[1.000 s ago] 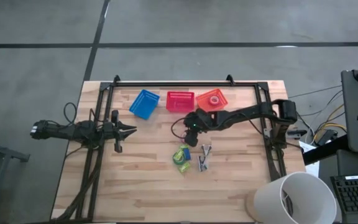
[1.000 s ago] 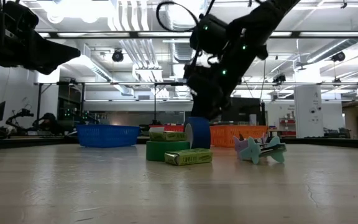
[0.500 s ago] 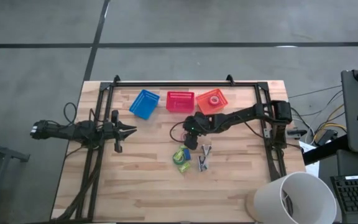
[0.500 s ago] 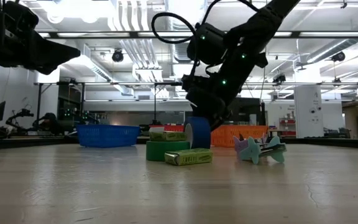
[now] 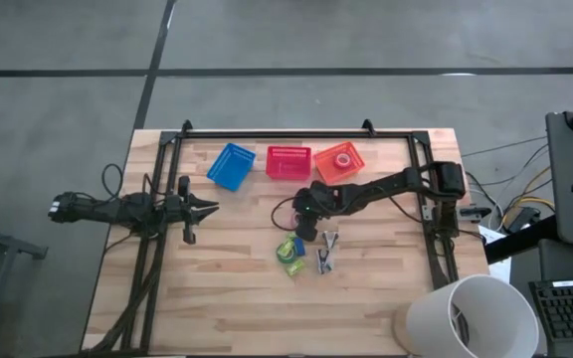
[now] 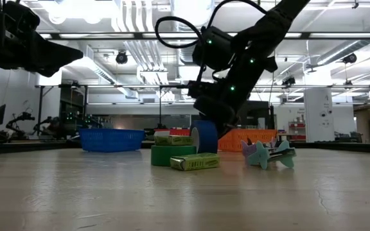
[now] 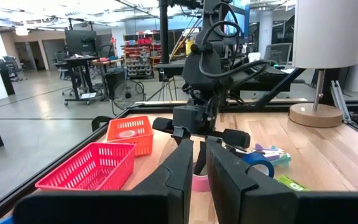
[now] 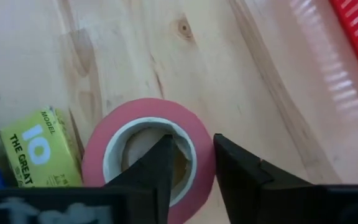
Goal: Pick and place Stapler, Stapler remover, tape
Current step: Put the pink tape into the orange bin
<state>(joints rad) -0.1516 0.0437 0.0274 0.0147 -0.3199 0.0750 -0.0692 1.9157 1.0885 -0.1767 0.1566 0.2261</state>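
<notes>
Right hand (image 8: 191,163) straddling the wall of the red-pink tape roll (image 8: 146,155) lying flat on the counter (image 8: 241,81) — one finger in the centre hole, one outside, nearly pinched; roll directly beneath, beside the yellow-green box (image 8: 39,149). Left hand (image 5: 207,208) well apart, fingers close together, empty — right arm far nearer.

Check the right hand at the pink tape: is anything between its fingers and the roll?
Nothing visible. The right hand straddles the pink tape's wall, one finger in the centre hole, the other outside. A yellow box lies beside the roll, clear of the fingers.
</notes>
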